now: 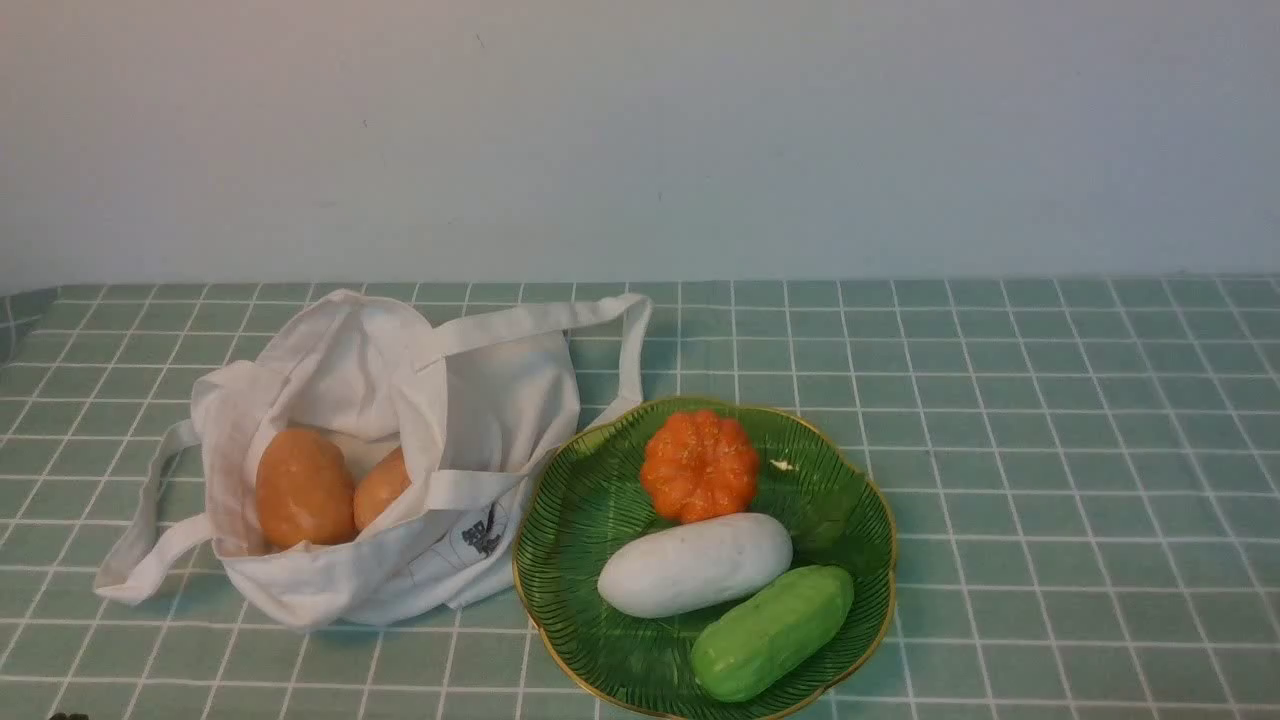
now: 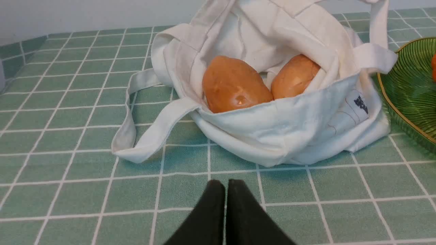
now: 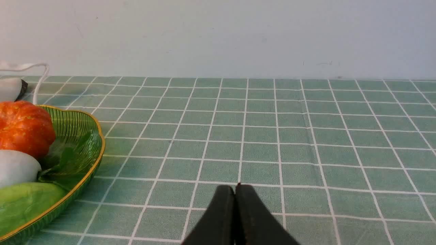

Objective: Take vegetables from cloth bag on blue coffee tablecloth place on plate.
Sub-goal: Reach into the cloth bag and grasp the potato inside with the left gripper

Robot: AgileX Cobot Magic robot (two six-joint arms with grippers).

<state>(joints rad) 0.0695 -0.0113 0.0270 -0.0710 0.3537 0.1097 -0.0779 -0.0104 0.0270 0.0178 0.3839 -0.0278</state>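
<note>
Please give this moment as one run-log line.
left claw: shut, empty | right claw: shut, empty | cloth bag: two vegetables inside | plate: pumpkin, white piece, green piece

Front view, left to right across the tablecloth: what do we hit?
cloth bag, holding the fully visible potato then the half-covered potato → plate → green cucumber-shaped piece, rightmost on the plate. The pumpkin and white piece overlap, so they are left out.

Two vegetables [image 1: 304, 487] inside open cloth bag [image 1: 500, 400], plate [image 1: 580, 510] just beside it holding pumpkin [image 1: 699, 465], checked tablecloth [image 1: 1050, 450] beneath
</note>
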